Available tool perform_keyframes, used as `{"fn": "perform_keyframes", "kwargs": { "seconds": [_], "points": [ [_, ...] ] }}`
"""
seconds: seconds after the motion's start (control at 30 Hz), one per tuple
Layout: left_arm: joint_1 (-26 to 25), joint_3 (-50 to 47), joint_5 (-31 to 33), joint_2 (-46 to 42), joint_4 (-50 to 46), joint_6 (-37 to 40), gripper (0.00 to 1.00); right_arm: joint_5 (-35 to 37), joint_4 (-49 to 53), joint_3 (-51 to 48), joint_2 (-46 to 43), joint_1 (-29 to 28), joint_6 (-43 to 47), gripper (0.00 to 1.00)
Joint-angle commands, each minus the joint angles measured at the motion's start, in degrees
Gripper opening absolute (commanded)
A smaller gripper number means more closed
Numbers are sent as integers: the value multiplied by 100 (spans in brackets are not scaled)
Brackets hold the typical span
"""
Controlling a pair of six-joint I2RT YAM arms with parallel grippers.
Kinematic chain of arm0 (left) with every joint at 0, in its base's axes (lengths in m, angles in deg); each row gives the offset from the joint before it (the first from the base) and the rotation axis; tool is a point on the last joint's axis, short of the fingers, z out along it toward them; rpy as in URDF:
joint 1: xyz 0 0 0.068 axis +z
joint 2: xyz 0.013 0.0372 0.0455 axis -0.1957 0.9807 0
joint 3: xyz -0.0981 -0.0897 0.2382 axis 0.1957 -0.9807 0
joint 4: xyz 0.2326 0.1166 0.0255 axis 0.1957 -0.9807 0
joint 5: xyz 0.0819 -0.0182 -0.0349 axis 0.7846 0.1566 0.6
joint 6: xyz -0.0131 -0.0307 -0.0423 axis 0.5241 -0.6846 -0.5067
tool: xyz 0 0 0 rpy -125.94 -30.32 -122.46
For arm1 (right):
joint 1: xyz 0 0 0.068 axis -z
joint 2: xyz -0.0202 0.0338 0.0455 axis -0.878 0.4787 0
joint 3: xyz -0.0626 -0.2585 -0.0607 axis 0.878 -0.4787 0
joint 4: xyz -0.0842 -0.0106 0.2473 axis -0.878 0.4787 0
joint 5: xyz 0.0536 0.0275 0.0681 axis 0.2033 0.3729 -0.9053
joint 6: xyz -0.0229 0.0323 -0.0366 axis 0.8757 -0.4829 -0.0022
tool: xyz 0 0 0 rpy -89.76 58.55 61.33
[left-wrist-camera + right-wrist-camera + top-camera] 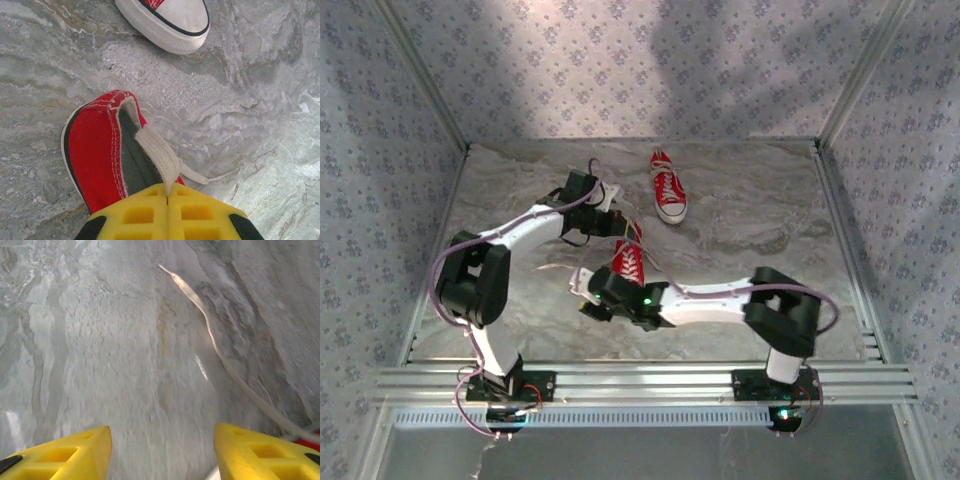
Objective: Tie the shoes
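Red shoes: 2 on the desk (770, 220); near shoe (628, 262) between the arms, far shoe (668, 186) well apart behind.
Left jaws: clenched on the near shoe's white lace (157, 152), over its opening.
Right jaws: released, nothing between; loose lace end (210, 340) lies on the desk ahead.
Risk: a pull on the pinched lace may drag the light shoe; the flat loose end may escape a pinch.
Containers: none; shoe opening shows only lining.

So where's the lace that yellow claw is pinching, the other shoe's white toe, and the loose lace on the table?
pinched lace (157, 152), left wrist view, its wide flat middle.
other shoe's toe cap (180, 15), left wrist view, white rubber front.
loose lace (216, 351), right wrist view, mid-length.
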Motion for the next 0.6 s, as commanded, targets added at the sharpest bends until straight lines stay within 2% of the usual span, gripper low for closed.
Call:
{"fn": "perform_keyframes", "kwargs": {
  "seconds": [0.0,0.27,0.57],
  "points": [
    [59,269,-229,96,-573,173,0,121,197,928,680,88,310,56],
    [104,516,-285,211,-872,337,0,23,975,2726,2152,454,81,53],
    [113,638,-341,325,-957,398,0,-27,1329,3587,2951,716,-111,53]
  ]
}}
